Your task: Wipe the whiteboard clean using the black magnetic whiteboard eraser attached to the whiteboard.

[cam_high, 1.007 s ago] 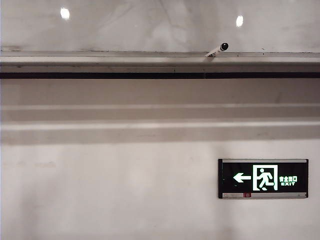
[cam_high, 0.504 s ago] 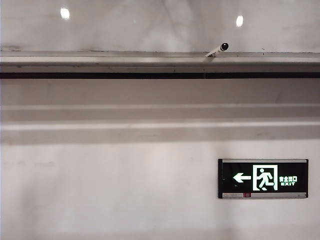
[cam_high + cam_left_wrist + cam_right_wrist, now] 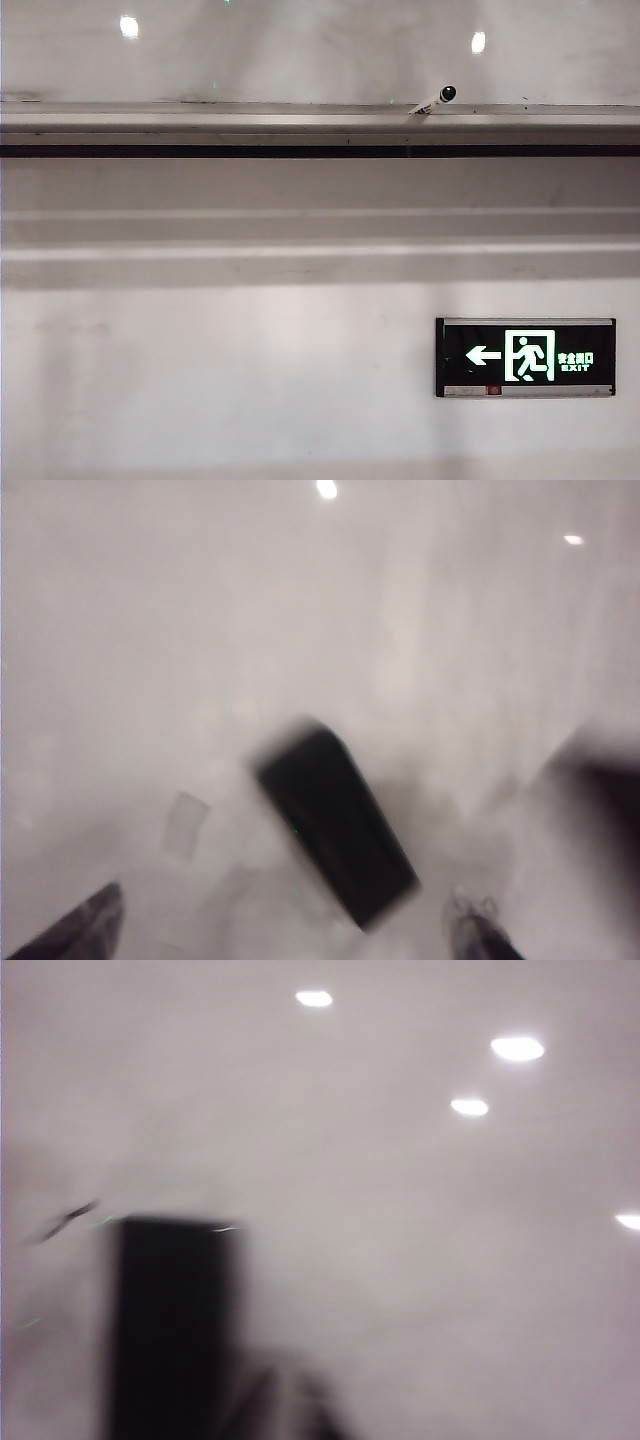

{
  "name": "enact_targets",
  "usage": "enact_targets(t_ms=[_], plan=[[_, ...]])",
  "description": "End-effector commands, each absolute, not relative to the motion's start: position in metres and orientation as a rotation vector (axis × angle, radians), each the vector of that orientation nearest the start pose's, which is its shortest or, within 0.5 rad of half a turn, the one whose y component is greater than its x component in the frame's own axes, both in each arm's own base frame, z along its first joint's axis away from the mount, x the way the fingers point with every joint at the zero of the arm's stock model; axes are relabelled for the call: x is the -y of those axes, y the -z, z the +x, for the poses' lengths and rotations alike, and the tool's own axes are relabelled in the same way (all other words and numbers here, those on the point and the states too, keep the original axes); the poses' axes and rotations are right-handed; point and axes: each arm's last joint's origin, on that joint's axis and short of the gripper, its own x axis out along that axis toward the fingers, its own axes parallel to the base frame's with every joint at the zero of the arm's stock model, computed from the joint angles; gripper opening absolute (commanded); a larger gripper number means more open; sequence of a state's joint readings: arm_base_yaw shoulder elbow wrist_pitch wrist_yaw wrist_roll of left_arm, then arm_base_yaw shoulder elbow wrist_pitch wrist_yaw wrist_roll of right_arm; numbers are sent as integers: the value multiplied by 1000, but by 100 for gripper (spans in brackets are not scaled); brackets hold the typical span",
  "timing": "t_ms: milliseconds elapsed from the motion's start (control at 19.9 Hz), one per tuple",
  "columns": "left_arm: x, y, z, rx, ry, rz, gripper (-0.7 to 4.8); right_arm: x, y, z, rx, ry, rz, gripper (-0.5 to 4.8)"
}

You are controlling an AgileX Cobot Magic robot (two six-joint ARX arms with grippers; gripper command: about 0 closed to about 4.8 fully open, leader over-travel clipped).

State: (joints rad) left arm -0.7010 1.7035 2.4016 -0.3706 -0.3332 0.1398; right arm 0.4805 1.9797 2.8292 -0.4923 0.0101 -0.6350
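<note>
Two grippers | left gripper (image 3: 290,925) apart near black eraser (image 3: 335,825) on whiteboard (image 3: 200,630) | right gripper: state unclear

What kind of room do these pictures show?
Probably an office or classroom: a wall-mounted whiteboard with a marker on its ledge and a lit exit sign below. Neither gripper appears in the exterior view.

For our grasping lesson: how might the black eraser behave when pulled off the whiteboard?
Black eraser looks blocky, probably stiff. Flat on glossy whiteboard, it may slide before releasing. Left gripper open near it; right gripper unclear.
</note>
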Motion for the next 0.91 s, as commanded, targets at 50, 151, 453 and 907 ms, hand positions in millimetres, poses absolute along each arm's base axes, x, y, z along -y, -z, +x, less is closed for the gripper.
enact_targets(t_ms=[50,151,453,907], plan=[[166,-609,212,320,338,2,429,-167,-586,322,474,-372,-533,329],[160,-612,204,327,331,21,429,-178,-572,342,465,-374,-533,424],[156,-615,200,333,331,20,429,-194,-554,374,562,-332,-499,427],[156,-615,200,334,330,19,429,-204,-533,398,540,-281,-457,369]])
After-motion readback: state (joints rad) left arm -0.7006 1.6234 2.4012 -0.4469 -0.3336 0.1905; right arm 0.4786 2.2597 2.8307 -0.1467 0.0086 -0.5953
